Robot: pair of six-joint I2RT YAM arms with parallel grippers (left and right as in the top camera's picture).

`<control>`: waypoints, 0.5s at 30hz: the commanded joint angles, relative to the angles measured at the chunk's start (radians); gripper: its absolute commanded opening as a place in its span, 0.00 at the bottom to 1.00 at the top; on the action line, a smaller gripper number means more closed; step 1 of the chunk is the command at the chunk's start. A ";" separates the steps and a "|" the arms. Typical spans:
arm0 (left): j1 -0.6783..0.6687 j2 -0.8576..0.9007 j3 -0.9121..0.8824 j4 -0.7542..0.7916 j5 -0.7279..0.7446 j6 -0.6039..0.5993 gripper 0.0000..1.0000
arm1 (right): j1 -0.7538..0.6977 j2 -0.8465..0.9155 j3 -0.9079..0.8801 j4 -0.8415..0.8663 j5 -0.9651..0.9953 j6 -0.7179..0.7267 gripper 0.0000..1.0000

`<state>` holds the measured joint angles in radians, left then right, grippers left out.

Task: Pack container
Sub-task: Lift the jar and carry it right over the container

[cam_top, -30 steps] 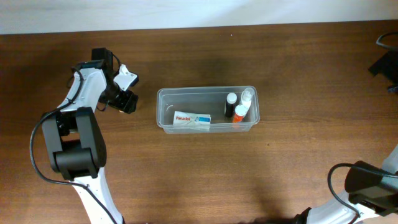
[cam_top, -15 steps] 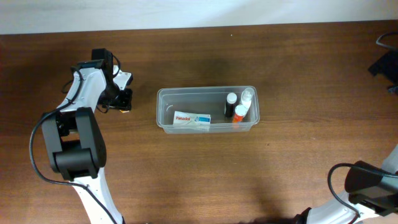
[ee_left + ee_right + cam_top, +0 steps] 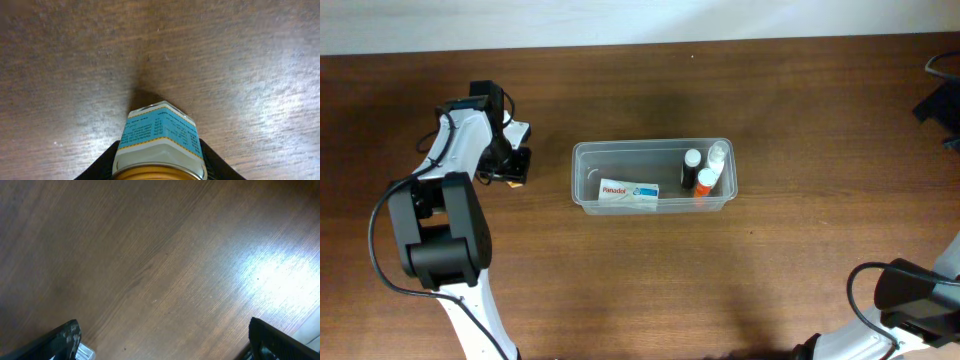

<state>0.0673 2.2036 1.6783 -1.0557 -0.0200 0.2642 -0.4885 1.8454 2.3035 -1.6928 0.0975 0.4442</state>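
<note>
In the container (image 3: 577, 176), box (image 3: 628, 192) marked Panadol, left fingers (image 3: 100, 167) clamping blue-labelled jar (image 3: 160, 132)

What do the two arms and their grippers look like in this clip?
Both arms: white shells, chunky black joint housings. A thin black cable loops beside the left arm and another by the right arm. The left gripper is black with a white mount; the right gripper's fingers are black and scuffed.

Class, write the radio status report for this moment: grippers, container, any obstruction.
Left gripper shut on blue-labelled jar, left of container. Right gripper open, empty. Container holds box, three bottles. Nothing between jar and container.
</note>
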 commanded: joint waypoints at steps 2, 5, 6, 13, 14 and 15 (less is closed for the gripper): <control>0.002 0.014 -0.002 -0.037 -0.014 -0.039 0.37 | -0.003 -0.008 -0.002 -0.005 0.012 -0.002 0.98; 0.002 0.014 0.035 -0.094 -0.012 -0.082 0.31 | -0.003 -0.008 -0.002 -0.005 0.012 -0.002 0.98; 0.002 0.014 0.060 -0.122 -0.009 -0.096 0.29 | -0.003 -0.008 -0.002 -0.005 0.012 -0.002 0.98; -0.042 0.014 0.344 -0.357 0.050 -0.099 0.25 | -0.003 -0.008 -0.002 -0.005 0.012 -0.002 0.98; -0.056 0.014 0.391 -0.393 0.050 -0.099 0.25 | -0.003 -0.007 -0.002 -0.005 0.012 -0.002 0.98; -0.067 0.014 0.425 -0.418 0.050 -0.099 0.25 | -0.003 -0.008 -0.002 -0.005 0.012 -0.002 0.98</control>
<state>0.0471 2.2185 1.9640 -1.4078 -0.0010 0.1810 -0.4885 1.8454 2.3035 -1.6928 0.0975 0.4442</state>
